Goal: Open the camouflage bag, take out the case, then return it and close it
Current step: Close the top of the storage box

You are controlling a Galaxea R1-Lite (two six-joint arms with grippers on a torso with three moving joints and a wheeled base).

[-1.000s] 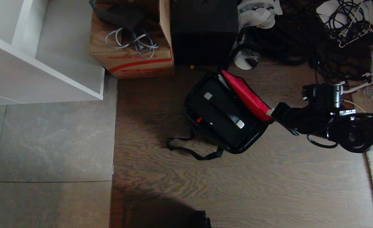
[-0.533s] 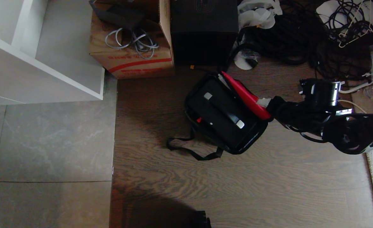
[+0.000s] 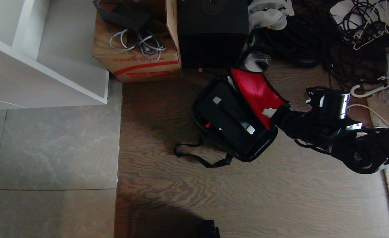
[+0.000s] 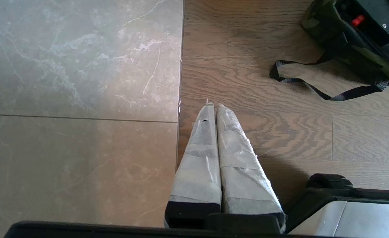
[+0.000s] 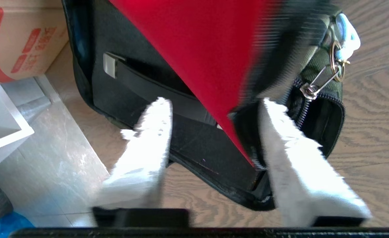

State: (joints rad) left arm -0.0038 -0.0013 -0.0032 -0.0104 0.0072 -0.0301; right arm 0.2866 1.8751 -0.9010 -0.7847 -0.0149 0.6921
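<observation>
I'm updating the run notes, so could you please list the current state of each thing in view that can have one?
camouflage bag: unzipped, lid open, on the wood floor.
red lid lining: exposed, lid edge between the right jaws.
case: inside the bag, handle up.
black webbing strap: slack on the floor.
right gripper: jaws open around the lid edge.
left gripper: jaws shut, empty, above the floor.
cardboard box: open, cables inside.

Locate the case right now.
In the head view the case sits inside the open camouflage bag on the wood floor, just left of the raised red lid.
</observation>
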